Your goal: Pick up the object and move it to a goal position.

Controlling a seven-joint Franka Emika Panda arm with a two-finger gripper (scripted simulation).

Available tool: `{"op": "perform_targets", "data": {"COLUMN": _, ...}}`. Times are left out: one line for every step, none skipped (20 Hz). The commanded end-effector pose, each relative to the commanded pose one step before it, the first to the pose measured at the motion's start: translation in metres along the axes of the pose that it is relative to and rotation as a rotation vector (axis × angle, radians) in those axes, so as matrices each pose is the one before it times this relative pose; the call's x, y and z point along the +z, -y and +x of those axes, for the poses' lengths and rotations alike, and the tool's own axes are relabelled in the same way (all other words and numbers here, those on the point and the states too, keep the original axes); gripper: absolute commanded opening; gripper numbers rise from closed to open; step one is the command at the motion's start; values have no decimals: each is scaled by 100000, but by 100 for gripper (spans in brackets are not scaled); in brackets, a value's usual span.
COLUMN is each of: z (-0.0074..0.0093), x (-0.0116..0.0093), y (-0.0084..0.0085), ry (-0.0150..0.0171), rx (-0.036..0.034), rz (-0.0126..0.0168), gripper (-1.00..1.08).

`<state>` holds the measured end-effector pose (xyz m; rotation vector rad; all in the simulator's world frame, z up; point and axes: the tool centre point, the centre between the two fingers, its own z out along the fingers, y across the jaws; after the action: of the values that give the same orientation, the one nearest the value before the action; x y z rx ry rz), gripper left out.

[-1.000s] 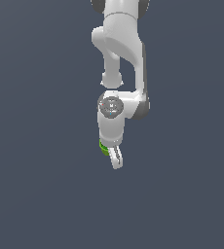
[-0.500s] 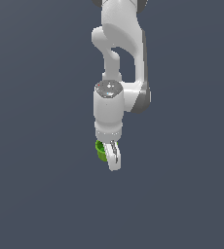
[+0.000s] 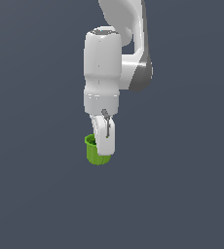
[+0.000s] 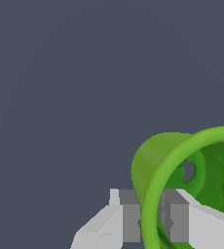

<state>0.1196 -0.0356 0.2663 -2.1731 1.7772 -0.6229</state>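
Hand [image 3: 103, 146] is clamped on the green cup [image 3: 93, 151], gripping its wall: wrist view shows one finger [image 4: 119, 219] outside the rim and the other finger [image 4: 192, 223] inside the hollow, rim pinched between them. Jaws nearly closed, only the cup wall separating them.

Exterior view: arm [image 3: 104, 68] comes down from the top of frame, white wrist section vertical, hand pointing straight down. Cup sits at the fingertips, mostly on the exterior view's left of the near finger, which covers part of its side. Rim is at the top, cup looks roughly upright, maybe tilted slightly (hard to tell at this size). Base of the cup sits below the fingertip ends.

Wrist view: cup [image 4: 182, 165] fills the lower corner of the picture, round thick rim facing the camera, inside walls darker green, a small hole visible in the bottom. Outer wall tapers away from the rim. Part of the cup is cut off by the frame edge.

Background is flat dark grey-blue in both views; no bench edge or shadow visible, so cannot tell whether the cup touches a surface or is held clear of it. No goal marker visible in either view.
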Motion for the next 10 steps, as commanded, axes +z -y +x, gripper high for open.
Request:
{"op": "perform_targets", "data": {"z": 1101, "x": -2962, "y": 1934, "ry": -2926, "rx": 1470, "rz": 8504, "gripper": -100}}
{"op": "perform_targets", "data": {"z": 368, "x": -953, "y": 635, "ry": -997, "rx": 483, "rz": 2785, "gripper": -100}}
{"op": "perform_targets", "data": {"z": 341, "x": -886, "y": 589, "ry": -924, "rx": 449, "rz": 2589, "gripper": -100}}
{"op": "perform_targets", "data": {"z": 314, "x": -821, "y": 545, "ry": -851, "rx": 416, "rz": 2399, "gripper": -100}}
{"op": "perform_targets", "data": {"z": 288, "x": -755, "y": 500, "ry": -781, "rx": 382, "rz": 2208, "gripper": -100}}
{"op": "perform_targets", "data": {"z": 263, "x": -693, "y": 457, "ry": -721, "rx": 347, "rz": 2023, "gripper": -100}}
{"op": "perform_targets", "data": {"z": 239, "x": -633, "y": 414, "ry": -668, "rx": 310, "rz": 1839, "gripper": -100}}
{"op": "perform_targets", "data": {"z": 215, "x": -574, "y": 372, "ry": -618, "rx": 274, "rz": 1660, "gripper": -100}}
{"op": "perform_targets", "data": {"z": 193, "x": -517, "y": 333, "ry": -568, "rx": 240, "rz": 1489, "gripper": -100}}
{"op": "perform_targets", "data": {"z": 172, "x": -461, "y": 296, "ry": -510, "rx": 211, "rz": 1324, "gripper": -100}}
